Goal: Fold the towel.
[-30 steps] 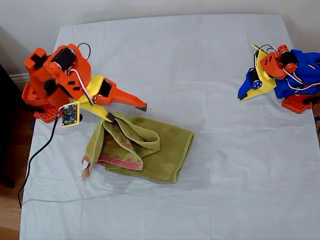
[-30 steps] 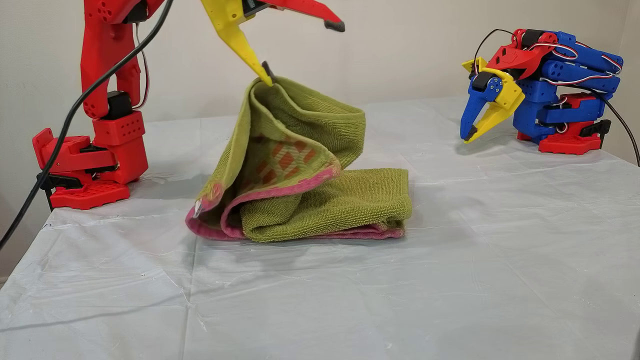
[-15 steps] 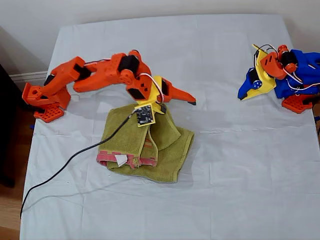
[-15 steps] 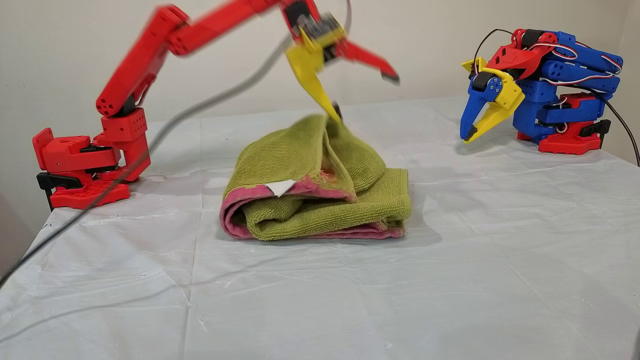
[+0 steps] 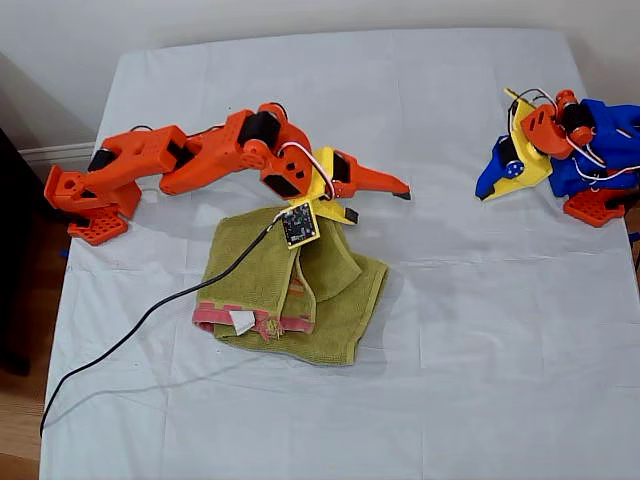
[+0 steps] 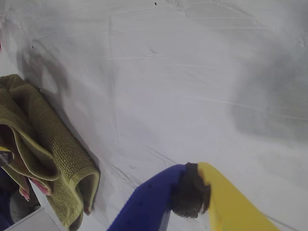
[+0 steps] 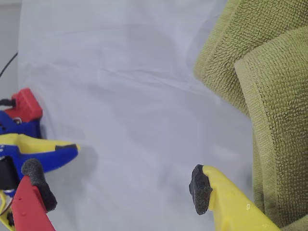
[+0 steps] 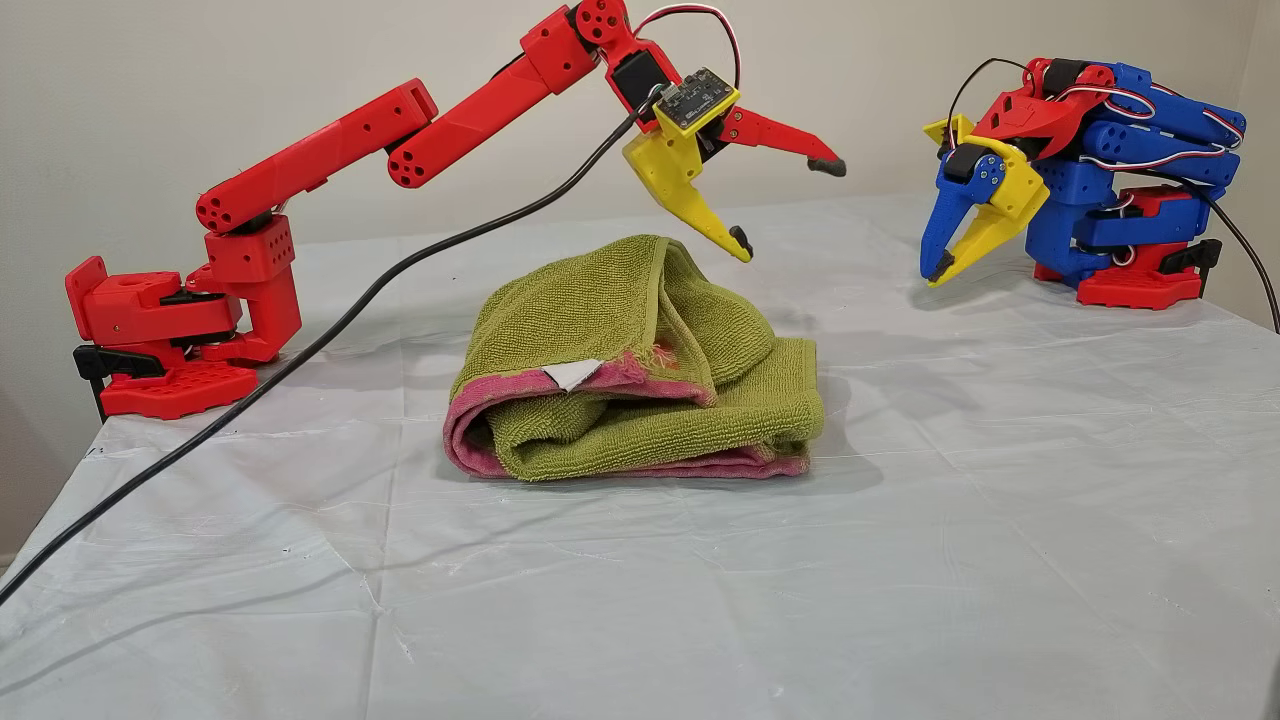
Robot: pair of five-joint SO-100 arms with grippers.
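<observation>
The towel (image 8: 640, 370) is seen bunched and folded on the white sheet (image 8: 900, 560), just below and short of my second gripper (image 8: 785, 205), whose jaws are spread wide and hold nothing. Well apart, my first gripper (image 5: 487, 190) is parked, its jaws closed and empty.

First wrist view, contents. One white, faintly creased cloth-covered table (image 6: 192, 72), filling most of the picture, with soft grey shadows across it. One olive-green terry towel (image 6: 53, 154), lying in folded layers on the cloth near the picture's edge, a trace of pink hem showing among the folds. My first claw (image 6: 191, 196): one blue finger and one yellow finger met at a dark padded tip, nothing between them, held above bare cloth, well apart from the towel.
</observation>
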